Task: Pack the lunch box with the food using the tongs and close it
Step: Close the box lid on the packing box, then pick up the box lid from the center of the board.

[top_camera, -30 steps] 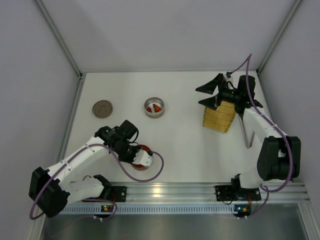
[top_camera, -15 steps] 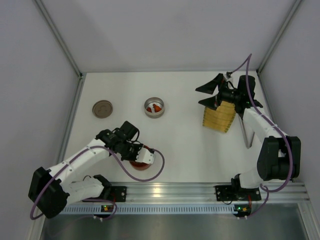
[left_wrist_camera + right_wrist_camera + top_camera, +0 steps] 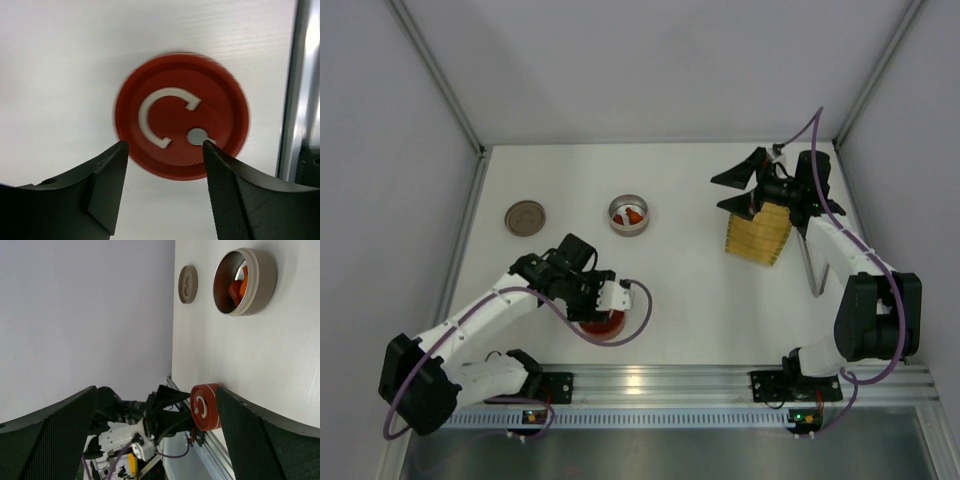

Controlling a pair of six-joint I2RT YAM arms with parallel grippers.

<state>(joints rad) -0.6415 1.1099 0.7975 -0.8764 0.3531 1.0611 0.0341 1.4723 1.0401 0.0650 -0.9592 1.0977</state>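
Hovering low over the red round box [image 3: 182,115] — left fingers [image 3: 107,185] parted

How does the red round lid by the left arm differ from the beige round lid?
The red round lid carries a white C-shaped mark; the beige round lid bears its mark in its own colour. The red one lies under the open left gripper; the beige one lies farther back, with no gripper over it. The red one looks thicker than the beige. Both lie flat, unheld.
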